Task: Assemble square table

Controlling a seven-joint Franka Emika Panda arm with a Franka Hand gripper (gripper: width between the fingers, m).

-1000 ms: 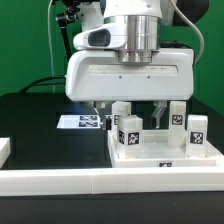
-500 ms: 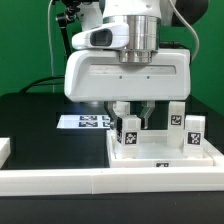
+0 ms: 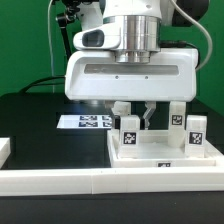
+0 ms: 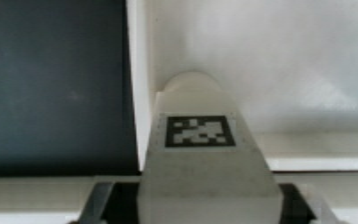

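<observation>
The square table's white top (image 3: 160, 156) lies flat at the exterior view's right, with white tagged legs standing on it. One leg (image 3: 129, 134) is at the front, and two more (image 3: 176, 117) (image 3: 197, 132) stand further to the exterior view's right. My gripper (image 3: 131, 112) hangs straight down over the slab, shut on the front leg. In the wrist view this leg (image 4: 201, 150) fills the space between the dark fingers (image 4: 108, 202) of the gripper (image 4: 197, 206), tag facing the camera. The slab (image 4: 282, 60) lies beyond it.
A long low white border wall (image 3: 90, 181) runs along the front. The marker board (image 3: 84, 122) lies on the black table at the exterior view's left of the slab. A white block end (image 3: 4, 148) shows at the exterior view's left edge.
The jaws stood wide apart a second ago and have closed in on the front leg. Over the last half second the gripper and the front leg have turned a little.
</observation>
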